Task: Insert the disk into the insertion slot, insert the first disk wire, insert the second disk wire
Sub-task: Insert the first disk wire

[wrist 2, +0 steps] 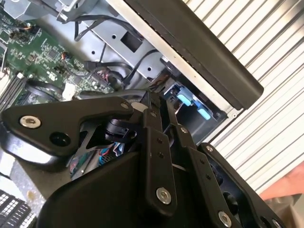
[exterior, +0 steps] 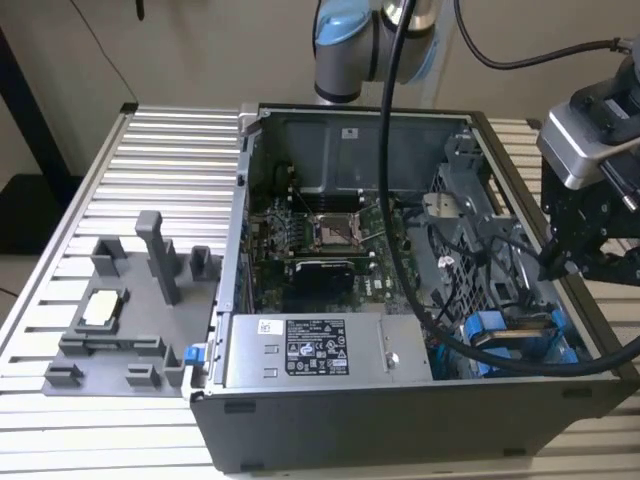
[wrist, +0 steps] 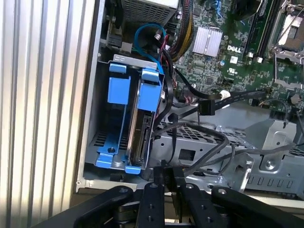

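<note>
Flat grey disk (wrist: 142, 137) sits in perforated sheet-metal insertion slot (wrist: 97, 140), two blue plastic carriers (wrist: 118, 89). My black pincer (wrist: 167, 176) near it; clenched.

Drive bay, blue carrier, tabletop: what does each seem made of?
Drive bay: likely sheet steel, dull grey and perforated.
Blue carrier: probably moulded plastic, uniform bright colour with a slight sheen.
Tabletop: seemingly aluminium extrusion, pale matte silver with parallel grooves.
</note>
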Action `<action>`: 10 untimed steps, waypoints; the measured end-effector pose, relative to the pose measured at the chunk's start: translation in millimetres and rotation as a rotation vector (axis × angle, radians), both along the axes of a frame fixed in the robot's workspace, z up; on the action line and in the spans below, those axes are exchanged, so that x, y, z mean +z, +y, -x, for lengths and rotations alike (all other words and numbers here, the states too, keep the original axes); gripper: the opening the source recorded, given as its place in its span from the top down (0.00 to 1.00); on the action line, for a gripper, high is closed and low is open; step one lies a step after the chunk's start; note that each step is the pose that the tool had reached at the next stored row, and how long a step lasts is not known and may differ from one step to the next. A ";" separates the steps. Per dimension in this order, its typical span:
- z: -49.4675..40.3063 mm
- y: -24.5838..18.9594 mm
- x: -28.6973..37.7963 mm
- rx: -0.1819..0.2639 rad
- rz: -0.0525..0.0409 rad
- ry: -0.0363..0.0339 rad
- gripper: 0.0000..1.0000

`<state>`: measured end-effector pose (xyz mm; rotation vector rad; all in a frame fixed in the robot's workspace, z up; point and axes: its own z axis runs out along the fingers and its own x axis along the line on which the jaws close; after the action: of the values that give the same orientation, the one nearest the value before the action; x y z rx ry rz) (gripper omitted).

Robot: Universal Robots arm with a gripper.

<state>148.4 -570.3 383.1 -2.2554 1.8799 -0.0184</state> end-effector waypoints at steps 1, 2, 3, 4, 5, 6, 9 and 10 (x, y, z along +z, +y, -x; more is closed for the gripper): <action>-0.3 -0.1 -0.4 -0.002 0.0017 0.0007 0.81; -0.3 -0.1 -1.1 -0.009 0.0019 0.0008 0.81; -0.3 -0.2 -1.9 -0.022 0.0018 0.0009 0.81; -0.3 -0.2 -2.8 -0.037 0.0017 0.0009 0.81; -0.3 -0.2 -3.8 -0.053 0.0015 0.0009 0.81; -0.4 -0.2 -4.3 -0.066 0.0015 0.0009 0.81; -1.6 -0.6 -4.4 -0.074 0.0084 0.0139 0.81; -2.3 -1.0 -4.6 -0.075 0.0092 0.0219 0.81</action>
<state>150.7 -571.3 378.5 -2.1989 1.9782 -0.0137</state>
